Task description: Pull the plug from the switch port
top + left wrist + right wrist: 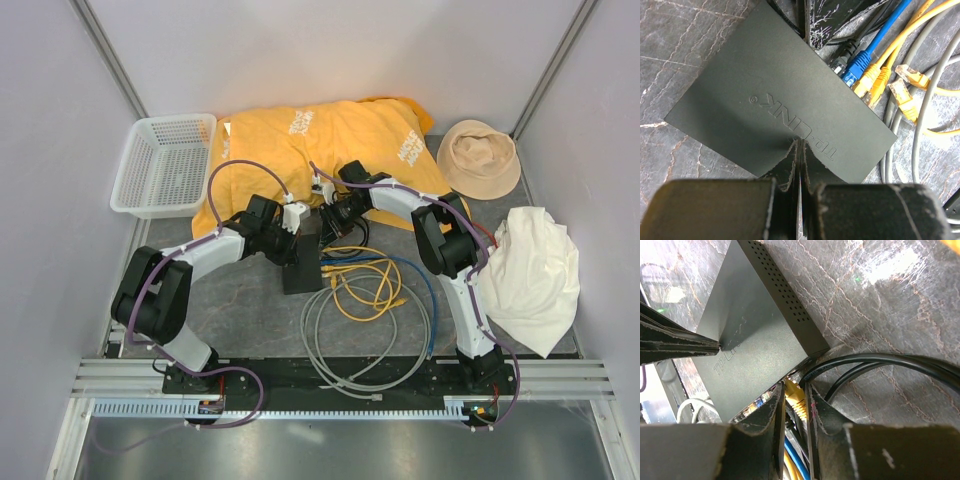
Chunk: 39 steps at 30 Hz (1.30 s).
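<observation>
Our right tool [794,390] is flanking the yellow plug [796,402] at the switch [755,335] port face, fingers narrowly parted; we cannot tell whether it is gripping. Our left tool [799,147], fully closed, is pressing on the switch top.

Matt black plastic switch [750,85], veined stone-look tabletop [675,45], glossy yellow plug [796,400], soft orange cloth [300,140]

Flat matte-black TP-Link switch [765,100], logo side up — yellow plug [796,399] at its port face
</observation>
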Motion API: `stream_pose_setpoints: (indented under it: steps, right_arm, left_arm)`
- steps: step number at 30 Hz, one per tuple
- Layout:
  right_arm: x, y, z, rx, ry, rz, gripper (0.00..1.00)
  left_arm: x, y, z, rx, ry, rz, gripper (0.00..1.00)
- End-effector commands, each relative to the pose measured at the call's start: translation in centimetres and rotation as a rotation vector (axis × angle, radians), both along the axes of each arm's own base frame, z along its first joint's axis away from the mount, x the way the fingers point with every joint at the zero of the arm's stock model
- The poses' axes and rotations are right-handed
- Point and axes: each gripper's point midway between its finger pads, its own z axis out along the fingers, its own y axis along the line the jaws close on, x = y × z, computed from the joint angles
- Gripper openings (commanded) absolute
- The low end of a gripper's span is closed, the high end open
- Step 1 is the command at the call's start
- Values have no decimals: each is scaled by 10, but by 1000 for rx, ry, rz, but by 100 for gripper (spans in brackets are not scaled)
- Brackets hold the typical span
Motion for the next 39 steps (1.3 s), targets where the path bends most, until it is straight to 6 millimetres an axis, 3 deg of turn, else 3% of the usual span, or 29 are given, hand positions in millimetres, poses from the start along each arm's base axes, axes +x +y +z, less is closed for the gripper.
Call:
stream_pose_setpoints:
  steps: [1,9,39]
  right_arm:
    - [1,-8,-37,-151,-65,3,16]
    - [-3,-11,-38,-197,-100,29,0]
    - [-8,-19,-40,-256,-123,58,0]
  left_arm:
    - [0,3,-11,46,8,-5,2]
    - [0,2,-10,44,3,-8,2]
    - [2,1,-19,65,15,2,2]
